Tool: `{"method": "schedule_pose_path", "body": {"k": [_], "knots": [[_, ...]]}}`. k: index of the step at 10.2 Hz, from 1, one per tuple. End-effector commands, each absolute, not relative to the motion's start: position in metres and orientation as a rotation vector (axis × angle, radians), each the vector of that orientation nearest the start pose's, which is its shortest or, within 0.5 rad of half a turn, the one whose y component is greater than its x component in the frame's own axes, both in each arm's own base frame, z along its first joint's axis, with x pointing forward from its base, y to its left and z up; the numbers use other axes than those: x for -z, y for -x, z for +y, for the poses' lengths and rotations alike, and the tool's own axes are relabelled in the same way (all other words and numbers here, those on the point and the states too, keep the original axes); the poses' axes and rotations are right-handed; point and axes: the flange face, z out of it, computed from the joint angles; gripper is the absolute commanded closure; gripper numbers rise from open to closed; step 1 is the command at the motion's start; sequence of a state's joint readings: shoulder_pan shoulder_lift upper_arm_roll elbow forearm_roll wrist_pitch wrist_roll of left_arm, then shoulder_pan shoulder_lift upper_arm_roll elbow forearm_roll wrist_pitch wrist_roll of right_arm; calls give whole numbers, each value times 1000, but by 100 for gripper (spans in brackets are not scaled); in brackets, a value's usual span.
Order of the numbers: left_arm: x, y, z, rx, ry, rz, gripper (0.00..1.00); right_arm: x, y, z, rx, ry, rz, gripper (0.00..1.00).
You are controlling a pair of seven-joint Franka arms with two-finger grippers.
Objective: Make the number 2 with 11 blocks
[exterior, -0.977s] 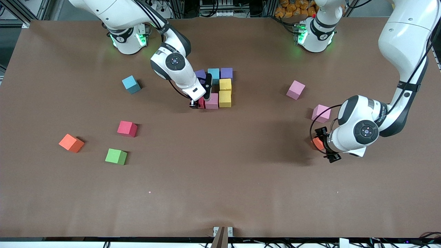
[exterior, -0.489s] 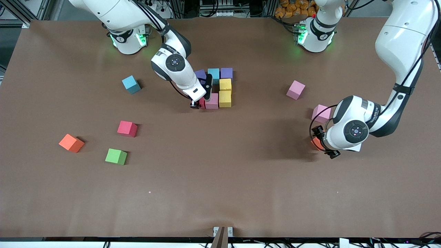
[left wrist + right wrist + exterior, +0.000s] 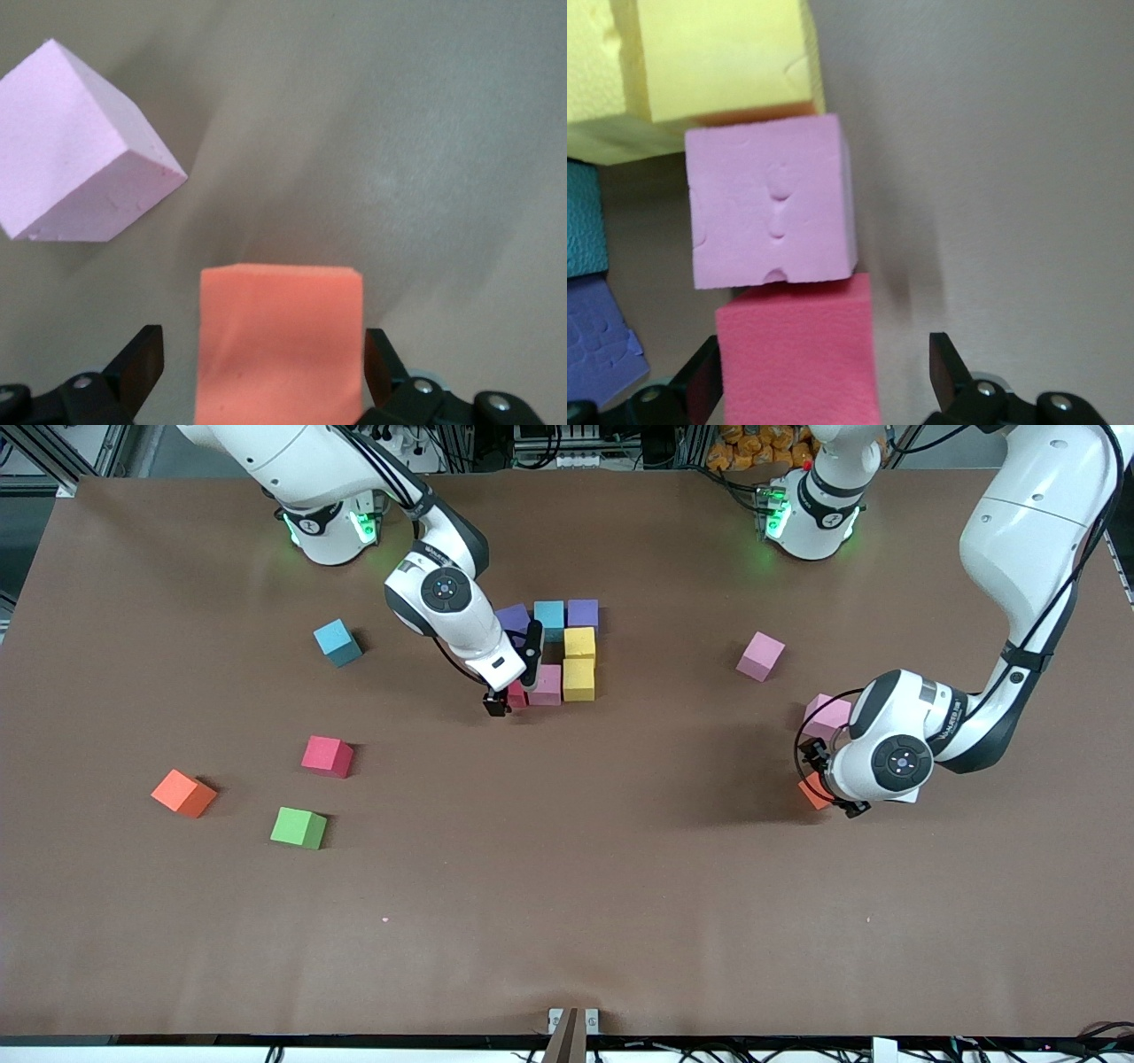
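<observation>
The partly built number 2 [image 3: 567, 646] lies mid-table: purple, blue and purple cubes in a row, two yellow cubes [image 3: 579, 660] and a pink cube [image 3: 546, 685]. A red block [image 3: 516, 694] [image 3: 796, 359] sits against the pink cube [image 3: 771, 204]. My right gripper [image 3: 514, 689] [image 3: 826, 354] stands open around the red block, with a gap at one finger. Toward the left arm's end, my left gripper [image 3: 826, 781] [image 3: 263, 350] is open astride an orange block [image 3: 810, 791] [image 3: 279, 341], not touching it. A pink block [image 3: 828, 713] [image 3: 75, 150] lies beside it.
Another pink block [image 3: 760, 655] lies between the figure and the left arm. Toward the right arm's end lie loose blocks: blue [image 3: 337, 642], red [image 3: 327, 755], orange [image 3: 183, 793] and green [image 3: 299, 827].
My right gripper has opened and let go of the red block beside the pink cube. My left gripper, open throughout, has shifted toward the pink block and settled around the orange block.
</observation>
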State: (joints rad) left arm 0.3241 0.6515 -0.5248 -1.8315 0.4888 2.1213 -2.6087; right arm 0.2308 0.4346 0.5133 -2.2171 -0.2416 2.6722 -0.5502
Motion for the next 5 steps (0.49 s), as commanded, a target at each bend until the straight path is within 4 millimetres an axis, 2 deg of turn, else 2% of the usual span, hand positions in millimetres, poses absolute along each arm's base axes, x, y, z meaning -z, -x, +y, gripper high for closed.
{"method": "schedule_pose_path", "body": {"k": [1,3,5], "knots": [[-198,-608,-78,-102,-1594,3001,0,-277,-409,378,166,2355,-2081,0],[-191,-603,-78,-117,-1622,3001,0,-343,-419,362,226,2458,-2099,0],[-190,-603,-78,-131,-1608,3007,0,-385,-467,324,256,2617,-1850,0]]}}
